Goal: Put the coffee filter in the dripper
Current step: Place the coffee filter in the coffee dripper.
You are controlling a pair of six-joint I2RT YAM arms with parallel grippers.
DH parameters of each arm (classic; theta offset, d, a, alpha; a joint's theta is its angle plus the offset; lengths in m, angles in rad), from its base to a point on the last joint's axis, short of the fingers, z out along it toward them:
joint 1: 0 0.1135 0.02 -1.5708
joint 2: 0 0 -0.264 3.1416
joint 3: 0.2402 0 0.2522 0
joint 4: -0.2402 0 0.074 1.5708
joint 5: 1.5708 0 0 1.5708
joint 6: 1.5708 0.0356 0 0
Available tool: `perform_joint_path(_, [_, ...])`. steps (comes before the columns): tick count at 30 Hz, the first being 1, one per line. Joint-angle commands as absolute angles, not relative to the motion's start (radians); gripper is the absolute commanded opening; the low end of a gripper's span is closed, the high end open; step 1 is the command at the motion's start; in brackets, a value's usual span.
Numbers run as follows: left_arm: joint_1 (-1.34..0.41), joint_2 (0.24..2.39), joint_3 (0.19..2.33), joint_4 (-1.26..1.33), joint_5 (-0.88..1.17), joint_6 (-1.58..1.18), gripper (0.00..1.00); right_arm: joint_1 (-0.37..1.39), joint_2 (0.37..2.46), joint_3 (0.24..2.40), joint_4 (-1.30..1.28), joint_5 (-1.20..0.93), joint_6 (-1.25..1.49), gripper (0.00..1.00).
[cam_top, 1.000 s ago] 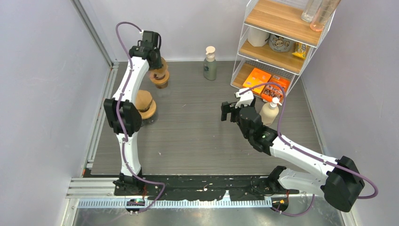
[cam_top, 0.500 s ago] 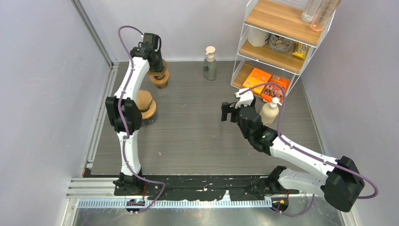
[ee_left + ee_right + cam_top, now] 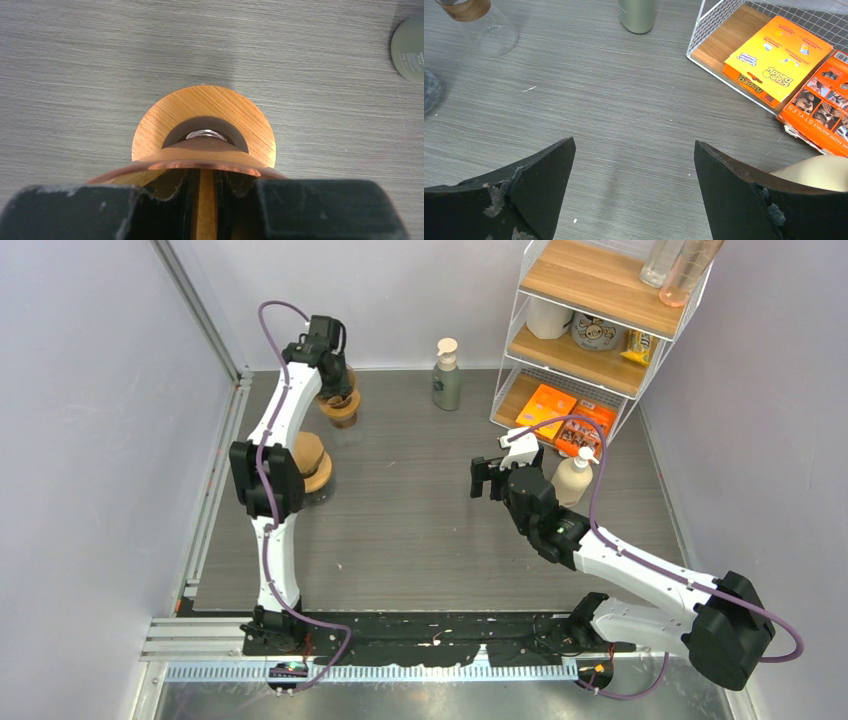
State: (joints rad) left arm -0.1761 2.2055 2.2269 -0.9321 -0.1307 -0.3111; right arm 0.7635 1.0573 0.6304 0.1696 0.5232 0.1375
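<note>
The dripper (image 3: 342, 410) stands at the back left of the table, an amber cone (image 3: 200, 159) on a round wooden base (image 3: 150, 131). My left gripper (image 3: 334, 380) is right above it, reaching into the cone's mouth. In the left wrist view the gripper (image 3: 205, 212) is shut on a folded tan coffee filter (image 3: 205, 197), whose ragged edges sit inside the cone's rim. My right gripper (image 3: 486, 478) hovers over the middle of the table, open and empty, also shown in the right wrist view (image 3: 634, 192).
A brown stack on a wooden holder (image 3: 310, 462) stands by the left arm. A green pump bottle (image 3: 447, 380) is at the back, a cream bottle (image 3: 572, 480) beside the right wrist. A wire shelf (image 3: 515, 335) with orange boxes (image 3: 776, 55) fills the back right.
My left gripper has moved down into the dripper, covering more of it in the top view. The right arm has not moved.
</note>
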Motion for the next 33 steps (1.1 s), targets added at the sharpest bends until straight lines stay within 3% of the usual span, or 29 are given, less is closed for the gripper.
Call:
perform_joint_path(1, [-0.170,2.212,2.242,-0.936,-0.137,-0.304,0.21,0.762,1.046,0.666,0.193,0.550,0.135,0.96])
perform_joint_path(17, [-0.170,2.231,2.273,-0.962,-0.131,-0.280,0.21,0.761,1.053,0.669,0.195,0.553,0.127,0.95])
perform_joint_path(33, [-0.170,2.173,2.328,-0.961,-0.101,-0.222,0.35,0.761,1.052,0.671,0.193,0.543,0.132,0.96])
